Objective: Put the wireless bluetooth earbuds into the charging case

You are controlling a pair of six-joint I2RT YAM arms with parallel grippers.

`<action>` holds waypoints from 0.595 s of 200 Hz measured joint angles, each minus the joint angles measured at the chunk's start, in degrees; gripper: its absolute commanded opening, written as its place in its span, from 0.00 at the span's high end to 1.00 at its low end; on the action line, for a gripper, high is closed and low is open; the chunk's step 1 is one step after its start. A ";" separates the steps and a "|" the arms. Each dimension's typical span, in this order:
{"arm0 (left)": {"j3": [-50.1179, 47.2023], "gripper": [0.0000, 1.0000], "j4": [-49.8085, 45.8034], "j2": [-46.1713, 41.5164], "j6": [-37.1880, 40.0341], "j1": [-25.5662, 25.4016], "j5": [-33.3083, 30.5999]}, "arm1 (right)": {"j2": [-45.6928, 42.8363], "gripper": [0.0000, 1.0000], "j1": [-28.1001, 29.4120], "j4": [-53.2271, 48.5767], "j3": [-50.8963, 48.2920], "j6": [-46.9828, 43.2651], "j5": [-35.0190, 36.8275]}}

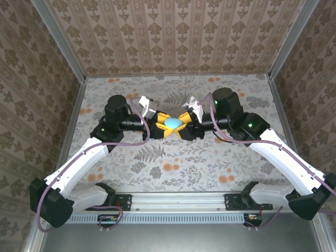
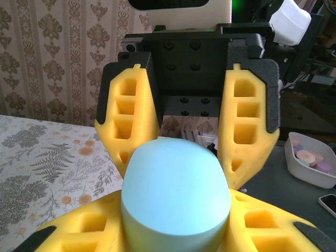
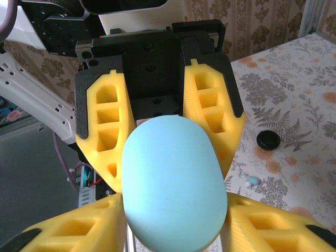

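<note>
Top view: L gripper (image 1: 166,125) and R gripper (image 1: 182,125) meet nose to nose above mid bench (image 1: 173,173). The pale-blue charging case (image 1: 173,123) sits btwn them, off the surface. Case's long axis runs gripper to gripper, across the view. Yellow fingers cover both its ends.

L wrist view: case (image 2: 176,194) points away from cam, rounded far end toward R gripper's fingers (image 2: 128,121). L gripper's own fingers (image 2: 79,231) pinch the near end, part-closed. Bottom of case is cut off by frame edge. R fingers sit tight beside the far end; touching or not, can't tell. White dish (image 2: 304,170) at right, contents blurry.

R wrist view: case (image 3: 173,184) again lengthwise, lid seam not discernible. On bench, one tiny teal earbud (image 3: 253,180). Near it is a black round piece (image 3: 268,139); can't tell what it is.
</note>
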 measured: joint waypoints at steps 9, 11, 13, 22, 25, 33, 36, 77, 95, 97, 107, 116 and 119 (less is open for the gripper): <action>0.00 0.79 0.00 0.09 0.00 0.22 0.52 | -0.04 0.61 -0.09 -0.04 0.00 0.22 -0.15; 0.00 0.79 0.02 0.09 0.00 0.22 0.59 | -0.04 0.61 -0.11 -0.02 0.00 0.20 -0.17; 0.00 0.79 0.04 0.13 0.00 0.22 0.63 | -0.07 0.61 -0.11 -0.02 0.00 0.17 -0.17; 0.07 0.79 0.09 0.28 -0.02 0.26 0.90 | -0.07 0.62 -0.33 -0.04 0.00 0.50 -0.33; 0.09 0.79 0.13 0.37 -0.02 0.26 0.98 | -0.07 0.62 -0.42 -0.02 0.00 0.50 -0.42; 0.24 0.79 0.22 0.61 -0.04 0.26 1.14 | -0.07 0.62 -0.61 -0.04 0.00 0.70 -0.61; 0.33 0.79 0.22 0.68 -0.07 0.26 1.16 | -0.07 0.62 -0.74 -0.04 0.00 0.76 -0.74; 0.72 0.80 0.44 0.85 -1.01 0.24 1.18 | -0.04 0.66 -2.12 0.79 -0.11 3.80 -2.60; 0.83 0.80 0.79 0.96 -1.31 0.24 1.01 | -0.04 0.66 -3.08 1.81 -0.50 6.03 -4.26; 0.83 0.80 0.81 0.96 -1.36 0.22 0.94 | -0.04 0.66 -3.23 2.12 -0.63 6.45 -4.57; 0.90 0.80 1.03 1.09 -1.51 0.22 0.70 | -0.04 0.66 -3.89 3.34 -1.16 8.07 -5.88; 0.96 0.80 1.09 1.22 -1.53 0.22 0.57 | -0.04 0.65 -4.55 4.33 -1.75 9.68 -7.04; 0.96 0.80 1.09 1.22 -1.53 0.22 0.57 | -0.04 0.64 -4.70 4.61 -1.90 10.03 -7.32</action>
